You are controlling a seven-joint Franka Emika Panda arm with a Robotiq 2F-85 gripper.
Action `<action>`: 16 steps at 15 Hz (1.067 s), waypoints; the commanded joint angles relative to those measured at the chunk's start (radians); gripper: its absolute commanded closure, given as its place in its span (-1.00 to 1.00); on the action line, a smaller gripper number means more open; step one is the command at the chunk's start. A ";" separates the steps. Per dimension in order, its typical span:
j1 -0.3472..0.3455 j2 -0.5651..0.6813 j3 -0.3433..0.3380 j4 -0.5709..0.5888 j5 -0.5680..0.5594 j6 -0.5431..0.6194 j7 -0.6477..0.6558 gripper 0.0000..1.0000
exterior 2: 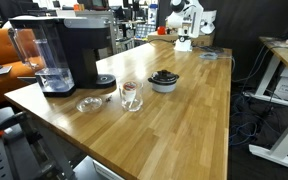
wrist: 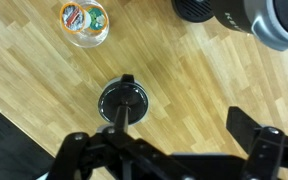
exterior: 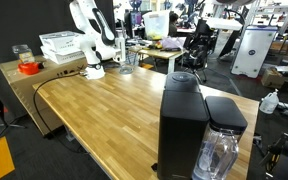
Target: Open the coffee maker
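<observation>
Note the end effector [wrist: 159, 135] in the wrist view: spread wide apart, clamped on nothing, hanging over bare worktop [wrist: 209, 85]. Past its fingers [wrist: 77, 148], find a dark round bowl [wrist: 122, 100]. Beyond that, find a glass cup [wrist: 84, 22] toward one top corner and the black edge of the coffee maker [wrist: 234, 12], cut off by the top border, toward the other. Touching none of them.

Look outward in both exterior views for the white arm [exterior: 89, 40] [exterior 2: 184, 25] at the far end of the long wooden worktop. Too small there to make out the fingers. The end effector itself shows just above the machine in the first exterior view.

Find the coffee maker [exterior: 182, 125] [exterior 2: 69, 50] upright near the opposite end, close to the edge, with a clear water tank [exterior: 219, 155] [exterior 2: 29, 50] at its side and the lid [exterior: 182, 82] seemingly down. In an exterior view, see the cup [exterior 2: 131, 95], the bowl [exterior 2: 164, 80] and a small glass dish [exterior 2: 89, 103] standing on the wood near the machine.

Judged as the very start: approach not yet made, lid untouched. Next, probably calls for carrying the spread end effector along the worktop, above bowl and cup, to the rounded top of the machine. Then calls for catching the front lip of the lid and lifting it back on its hinge. Needs height to clear the cup, and a gentle pull so as not to shove the whole machine.
</observation>
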 commanded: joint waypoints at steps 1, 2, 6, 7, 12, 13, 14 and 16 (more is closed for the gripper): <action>-0.008 0.102 -0.001 0.108 0.040 -0.063 -0.042 -1.00; -0.011 0.128 0.001 0.133 0.066 -0.070 -0.067 -1.00; -0.035 0.208 0.017 0.241 0.176 -0.142 -0.225 -1.00; -0.045 0.223 0.020 0.267 0.209 -0.176 -0.268 -1.00; -0.107 0.274 0.031 0.362 0.366 -0.403 -0.482 -1.00; -0.119 0.285 0.031 0.379 0.389 -0.451 -0.523 -1.00; -0.131 0.297 0.031 0.395 0.414 -0.497 -0.562 -1.00; -0.152 0.326 0.034 0.433 0.463 -0.588 -0.626 -1.00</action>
